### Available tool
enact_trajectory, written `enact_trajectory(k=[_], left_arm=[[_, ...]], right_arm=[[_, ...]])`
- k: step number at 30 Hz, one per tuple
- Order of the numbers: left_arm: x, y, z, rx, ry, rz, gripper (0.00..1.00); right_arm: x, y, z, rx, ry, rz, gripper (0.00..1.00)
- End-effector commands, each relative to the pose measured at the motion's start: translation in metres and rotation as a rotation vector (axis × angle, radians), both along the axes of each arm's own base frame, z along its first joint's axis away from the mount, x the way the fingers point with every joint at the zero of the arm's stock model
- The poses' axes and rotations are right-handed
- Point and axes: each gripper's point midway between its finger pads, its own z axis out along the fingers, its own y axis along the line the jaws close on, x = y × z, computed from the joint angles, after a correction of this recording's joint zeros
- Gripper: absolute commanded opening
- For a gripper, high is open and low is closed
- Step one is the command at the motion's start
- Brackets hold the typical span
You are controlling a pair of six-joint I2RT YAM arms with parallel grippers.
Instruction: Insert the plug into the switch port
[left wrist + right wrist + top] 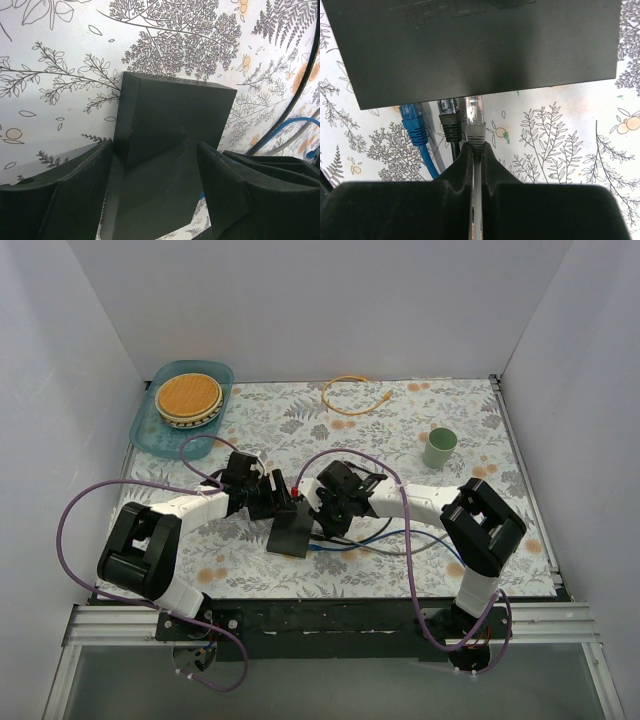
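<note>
The switch (pixel 290 535), a flat matte black box, lies on the floral table between both arms. In the left wrist view my left gripper (pixel 155 145) stands open astride the switch (pixel 170 125), one finger along each long side; whether they press it does not show. The right wrist view shows my right gripper (pixel 476 146) shut on the grey plug (pixel 476 131) just behind its boot. The plug's clear tip reaches the port edge of the switch (pixel 480 45). A blue plug (pixel 412 122) and a black plug (pixel 450 120) sit in ports to its left.
A teal tray (pixel 150 435) with a wooden-lidded dish stands at the back left. A yellow cable (pixel 350 395) lies at the back middle and a green cup (pixel 439 448) to the right. Blue and dark cables (pixel 400 540) trail from the switch toward the right arm.
</note>
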Motion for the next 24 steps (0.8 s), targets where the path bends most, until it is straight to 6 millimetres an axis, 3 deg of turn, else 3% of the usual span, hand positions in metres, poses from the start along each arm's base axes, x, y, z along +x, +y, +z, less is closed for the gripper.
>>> enact_trajectory(k=[1,11,24], left_arm=[[0.004,-0.011,0.014,-0.062,-0.043,-0.040,0.66],[0.002,-0.009,0.012,-0.051,-0.035,-0.040,0.66],[0.004,-0.018,0.017,-0.094,-0.035,-0.058,0.66]], right_arm=[[0.013,0.011,0.021,0.062,-0.068,-0.040,0.01],[0.020,0.008,0.020,0.035,-0.079,-0.084,0.01],[0.006,0.019,0.032,0.125,-0.047,-0.012,0.01]])
